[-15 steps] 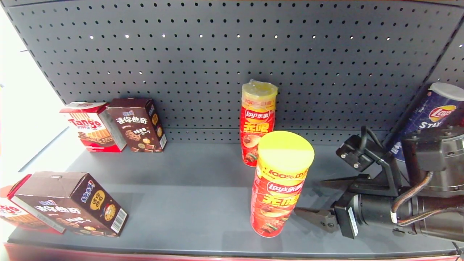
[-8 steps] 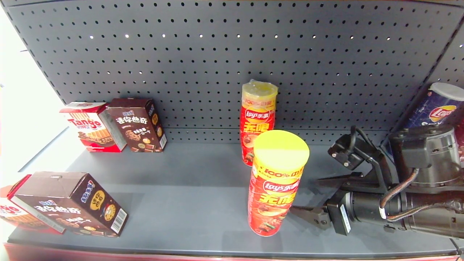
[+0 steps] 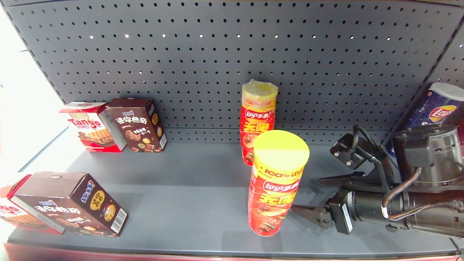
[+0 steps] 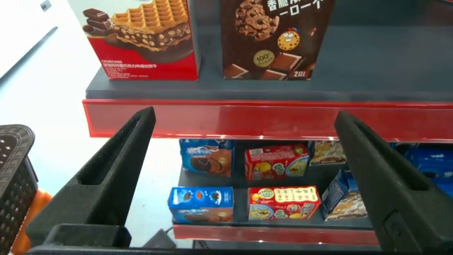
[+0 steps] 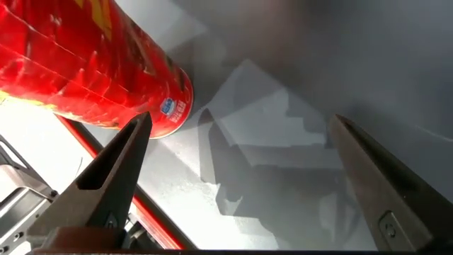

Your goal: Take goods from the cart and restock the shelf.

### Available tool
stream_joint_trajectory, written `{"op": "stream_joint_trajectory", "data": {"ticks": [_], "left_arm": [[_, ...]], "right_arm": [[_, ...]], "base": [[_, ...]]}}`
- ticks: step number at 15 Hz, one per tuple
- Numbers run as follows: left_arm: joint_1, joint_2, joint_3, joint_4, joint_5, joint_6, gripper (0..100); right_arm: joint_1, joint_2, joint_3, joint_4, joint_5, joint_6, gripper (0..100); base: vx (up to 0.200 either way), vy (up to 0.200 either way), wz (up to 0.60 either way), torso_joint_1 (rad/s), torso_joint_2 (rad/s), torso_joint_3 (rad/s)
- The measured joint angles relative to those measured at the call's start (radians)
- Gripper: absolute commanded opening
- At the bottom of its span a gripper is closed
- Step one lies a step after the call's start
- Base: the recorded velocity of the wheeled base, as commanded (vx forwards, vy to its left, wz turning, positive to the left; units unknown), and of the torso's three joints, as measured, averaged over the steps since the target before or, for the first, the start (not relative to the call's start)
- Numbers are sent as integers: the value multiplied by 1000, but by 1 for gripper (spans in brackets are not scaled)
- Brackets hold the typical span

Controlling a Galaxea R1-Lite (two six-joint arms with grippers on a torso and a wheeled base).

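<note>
Head view first: the front chips can (image 3: 277,185) stands upright on the shelf (image 3: 181,188), long axis vertical, yellow lid up, near the front edge. Directly behind it, against the pegboard, stands the rear chips can (image 3: 258,121). The right gripper (image 3: 306,194) lies low and level over the shelf, pointing toward the robot's left, its jaws spread wide. The can sits just off the fingertips on that left side, outside the gap. The nearer fingertip is right by the can's lower wall, and contact cannot be told. This is clearly the closer arm. Any fresh grasp would mean sliding further left to bring the can between the jaws.

Over to the left wrist view: the left gripper (image 4: 244,177) is also spread wide and holds nothing. It hangs below the shelf's red front lip, with a wafer box (image 4: 138,35) and a cookie box (image 4: 272,35) standing above it, well away from the cans.

Right wrist view now: the red can's base rim rests on the shelf beyond one fingertip. The space between the open jaws frames bare shelf and shadow.
</note>
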Motion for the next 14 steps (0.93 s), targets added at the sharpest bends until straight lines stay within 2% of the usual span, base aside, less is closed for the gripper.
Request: {"op": "stream_joint_trajectory", "data": {"ticks": [14], "left_arm": [[0, 0, 0, 0, 0, -1, 100]], "right_arm": [[27, 26, -27, -3, -1, -1, 100]], "base": [[0, 0, 0, 0, 0, 0]]}}
